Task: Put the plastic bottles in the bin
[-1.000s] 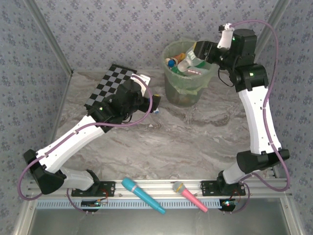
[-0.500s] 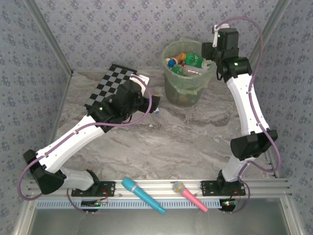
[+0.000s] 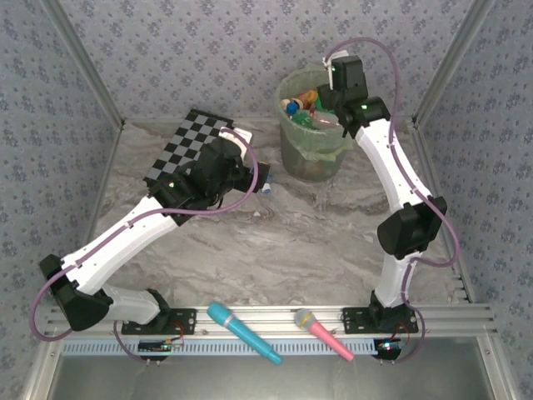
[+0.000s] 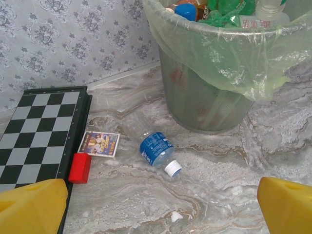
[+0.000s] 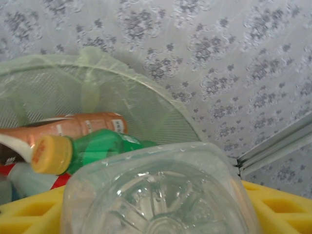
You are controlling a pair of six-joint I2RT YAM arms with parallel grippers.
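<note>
Over the well-filled pale green round bin (image 4: 204, 97), my right hand (image 5: 156, 214) pinched a clear plastic bottle (image 5: 156, 190); one blue-labelled bottle (image 4: 155, 148) lay beside the bin, before my spread left hand (image 4: 158, 214).

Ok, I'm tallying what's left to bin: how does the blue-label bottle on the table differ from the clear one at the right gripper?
The blue-label bottle lies on its side on the table beside the bin; the clear bottle sits between the right gripper's fingers over the bin. The blue-label bottle shows a white cap; the clear bottle shows its bare ribbed base. Both are clear plastic.
</note>
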